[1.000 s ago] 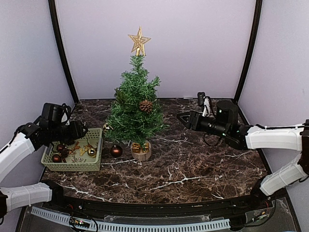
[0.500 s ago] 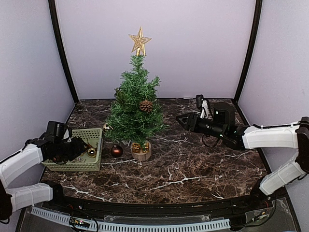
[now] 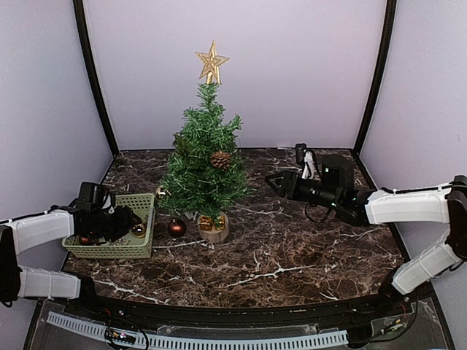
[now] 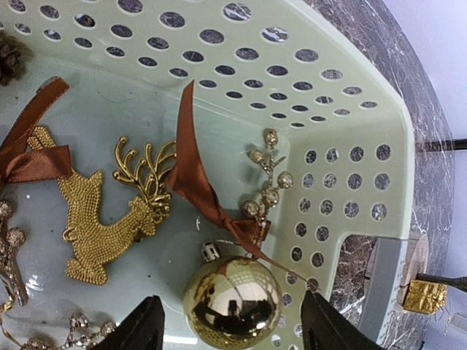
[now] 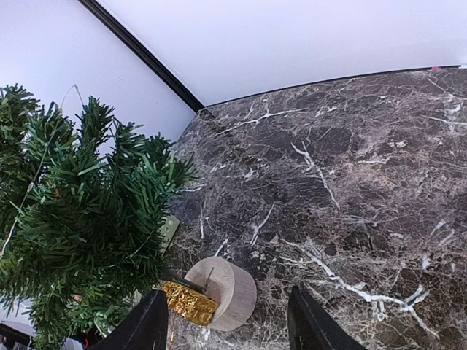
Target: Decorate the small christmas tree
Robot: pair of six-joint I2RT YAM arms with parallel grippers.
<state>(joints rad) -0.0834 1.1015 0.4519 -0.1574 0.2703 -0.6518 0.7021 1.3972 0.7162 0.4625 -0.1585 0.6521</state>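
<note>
Since the earlier frame, the left gripper (image 3: 125,221) is found lowered from above the basket (image 3: 143,198) into it. The right gripper (image 3: 276,179) is shifted only slightly toward the small christmas tree (image 3: 204,168).

From overhead, the tree is noted upright at the middle rear of the table (image 3: 306,255). A star (image 3: 211,64) and a pine cone (image 3: 220,159) are already fitted. A brown bauble (image 3: 176,227) lies just beside the wooden base (image 3: 214,232).

At the left wrist, the jaws are recorded apart, one on each side of a gold bauble (image 4: 232,300), with gaps showing; nothing is gripped. A brown ribbon (image 4: 191,175) crosses toward the bauble's cap. It is judged that the closure should be centred on the widest part of the ball, with the ribbon kept out of the pinch so that it is not dragged up.

At the right wrist, the fingers are seen apart and empty, facing the tree's lower branches and base. It is advised that this arm be held clear.
</note>
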